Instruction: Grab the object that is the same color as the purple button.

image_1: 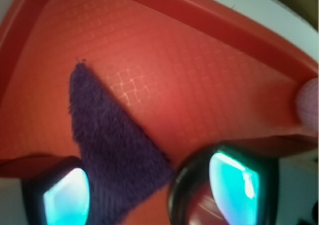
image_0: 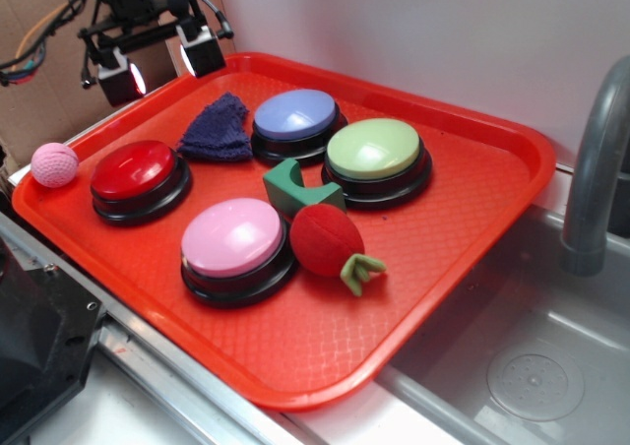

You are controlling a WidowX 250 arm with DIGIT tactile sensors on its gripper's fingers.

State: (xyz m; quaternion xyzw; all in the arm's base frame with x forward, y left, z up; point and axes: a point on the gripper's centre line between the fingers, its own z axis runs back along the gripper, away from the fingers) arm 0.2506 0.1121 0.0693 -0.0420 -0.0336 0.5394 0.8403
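Purple knitted cloth [image_0: 217, 130] (triangular) flat, touching lavender button [image_0: 295, 116] on black base.

The exterior view is bright and evenly lit from above, with soft white glare on the button domes, such as the green one [image_0: 374, 147], and only short, faint shadows on the tray [image_0: 325, 356]. The wrist view is dimmer and soft throughout. The cloth [image_1: 112, 150] is fuzzy, the tray rim [image_1: 239, 23] smears toward the edges, and two cyan glows flare along the bottom.
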